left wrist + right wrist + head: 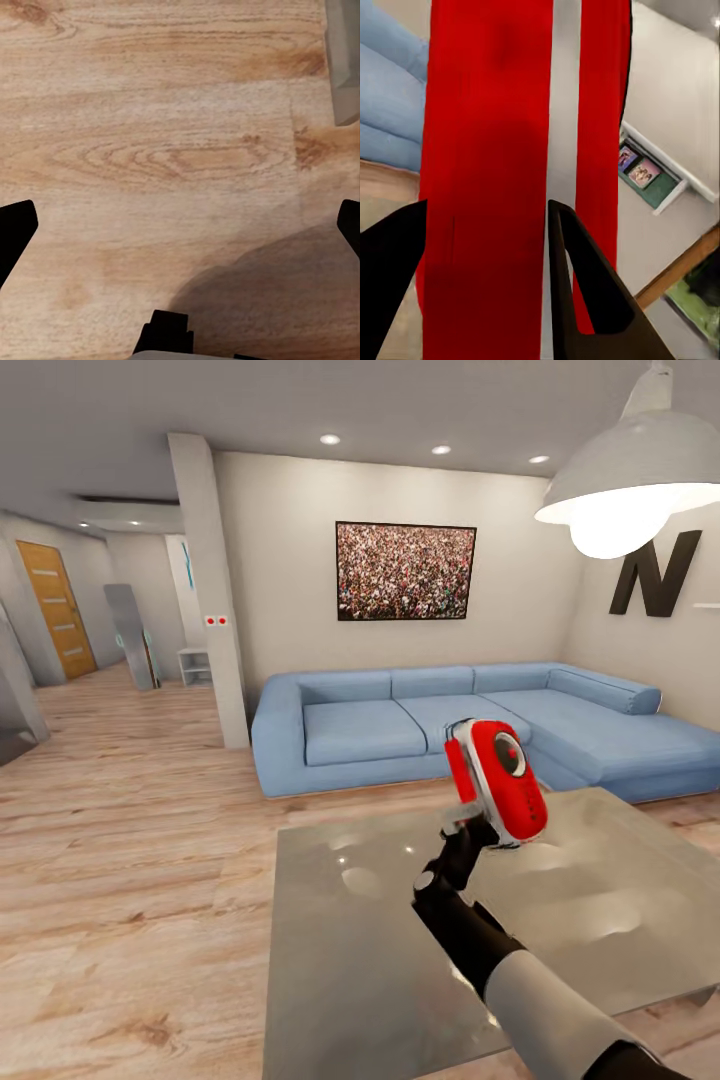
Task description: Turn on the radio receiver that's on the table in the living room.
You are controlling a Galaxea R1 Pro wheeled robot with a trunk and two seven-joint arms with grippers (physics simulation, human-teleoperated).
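Observation:
The radio receiver (497, 780) is a red, rounded gadget with a white band, held up in the air above the far part of the table (380, 960). My right gripper (468, 825) is shut on its lower end, with the black forearm rising from the bottom right. In the right wrist view the radio's red body (484, 172) stands between the two dark fingers (585, 300). The table's glossy grey top reflects the lamp. My left gripper (184, 217) hangs open over the wood floor (150, 112), with only its fingertips at the frame's sides.
A blue L-shaped sofa (400, 725) stands behind the table, under a crowd picture (405, 571). A black letter N (655, 573) and a grey pendant lamp (630, 485) are at the right. A pillar (215, 600) and hallway lie to the left. A grey edge (343, 60) borders the floor.

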